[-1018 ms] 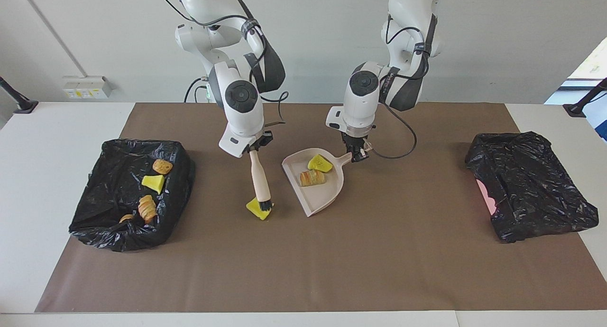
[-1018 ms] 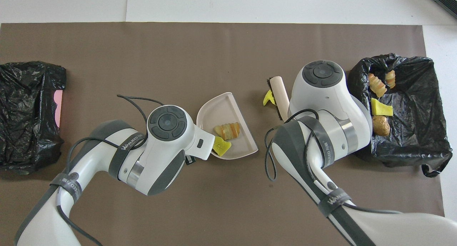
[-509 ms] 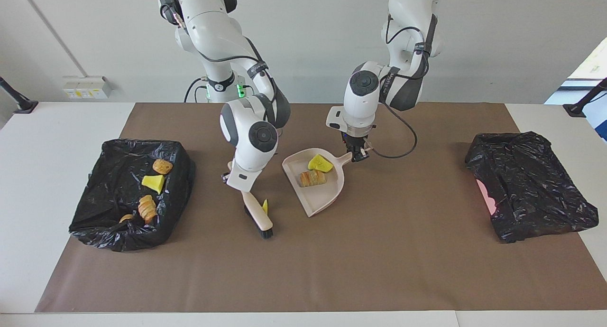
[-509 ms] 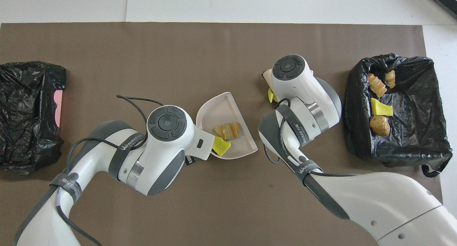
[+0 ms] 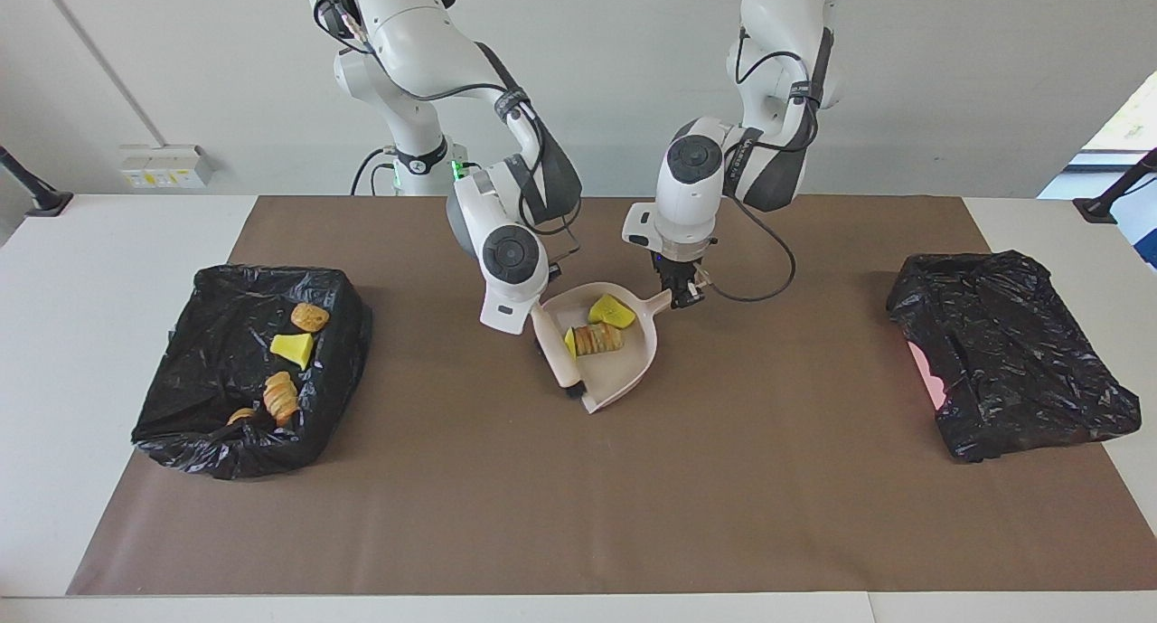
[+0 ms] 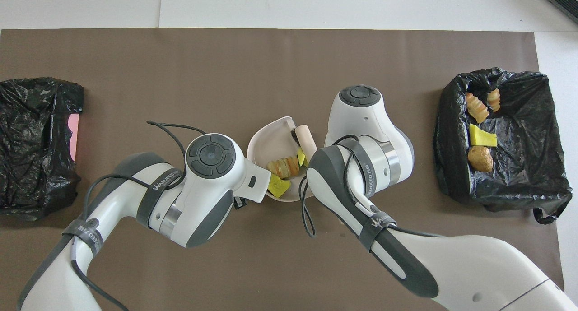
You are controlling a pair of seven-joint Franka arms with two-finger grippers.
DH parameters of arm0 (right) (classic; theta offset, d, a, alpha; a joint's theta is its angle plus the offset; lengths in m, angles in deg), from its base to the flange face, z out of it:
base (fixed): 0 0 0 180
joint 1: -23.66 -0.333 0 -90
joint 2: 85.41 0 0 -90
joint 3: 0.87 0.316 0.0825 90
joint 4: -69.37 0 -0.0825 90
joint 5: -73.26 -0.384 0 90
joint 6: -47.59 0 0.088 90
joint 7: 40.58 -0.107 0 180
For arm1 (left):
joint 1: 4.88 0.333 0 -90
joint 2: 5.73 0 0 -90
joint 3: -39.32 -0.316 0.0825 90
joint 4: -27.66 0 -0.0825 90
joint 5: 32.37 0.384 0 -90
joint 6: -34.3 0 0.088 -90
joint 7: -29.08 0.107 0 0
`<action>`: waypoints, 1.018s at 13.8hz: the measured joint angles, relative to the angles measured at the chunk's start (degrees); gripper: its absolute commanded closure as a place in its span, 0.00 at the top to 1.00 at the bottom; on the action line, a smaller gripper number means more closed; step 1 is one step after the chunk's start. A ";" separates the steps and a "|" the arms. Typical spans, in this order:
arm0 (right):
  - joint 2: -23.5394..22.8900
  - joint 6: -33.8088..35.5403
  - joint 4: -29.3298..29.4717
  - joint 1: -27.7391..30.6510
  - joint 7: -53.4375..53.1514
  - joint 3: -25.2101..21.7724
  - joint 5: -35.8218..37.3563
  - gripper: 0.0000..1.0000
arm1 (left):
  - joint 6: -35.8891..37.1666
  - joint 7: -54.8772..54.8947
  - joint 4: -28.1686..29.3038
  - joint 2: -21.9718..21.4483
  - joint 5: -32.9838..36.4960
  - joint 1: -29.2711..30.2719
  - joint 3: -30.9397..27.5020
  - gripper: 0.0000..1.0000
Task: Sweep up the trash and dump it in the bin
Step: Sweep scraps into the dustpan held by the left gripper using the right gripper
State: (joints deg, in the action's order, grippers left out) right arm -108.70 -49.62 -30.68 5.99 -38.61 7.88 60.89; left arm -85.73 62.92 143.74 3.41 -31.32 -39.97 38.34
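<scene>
The pale pink dustpan (image 5: 624, 379) lies mid-table. My left gripper (image 5: 683, 296) is shut on its handle. In the pan lie a yellow sponge wedge (image 5: 611, 312), a tan bread roll (image 5: 598, 339) and a second small yellow sponge piece (image 5: 570, 343). My right gripper (image 5: 535, 314) is shut on the beige-handled brush (image 5: 553, 350), whose black bristles rest at the pan's open edge against the small sponge piece. In the overhead view the dustpan (image 6: 271, 139), brush (image 6: 307, 139) and roll (image 6: 282, 166) show between the two arms, which hide both grippers.
A black-bag-lined bin (image 5: 348, 334) at the right arm's end holds several trash pieces, among them a yellow wedge (image 5: 292, 346) and bread pieces (image 5: 309, 316). A crumpled black bag (image 5: 1008, 352) over something pink lies at the left arm's end.
My right gripper swept the brush toward the dustpan and pushed the loose yellow sponge piece from the mat into the pan. The left gripper and dustpan stayed put.
</scene>
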 measured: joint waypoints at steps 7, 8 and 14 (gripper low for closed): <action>5.89 0.73 -1.97 -1.36 -11.65 -0.26 0.70 0.00 | 0.00 0.00 0.15 -0.07 0.00 0.02 0.01 0.00; 7.18 1.85 -2.05 -1.35 -13.77 -0.26 2.00 0.00 | 0.00 0.00 0.15 -0.07 0.00 0.02 0.02 0.00; 10.35 2.91 -5.88 -3.58 -21.68 -0.13 8.92 0.00 | 0.00 0.01 0.15 -0.08 0.00 0.02 0.02 0.00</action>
State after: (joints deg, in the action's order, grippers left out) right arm -98.36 -46.71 -36.56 2.41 -60.29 7.75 69.81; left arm -85.73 62.93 143.89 3.34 -31.32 -39.95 38.35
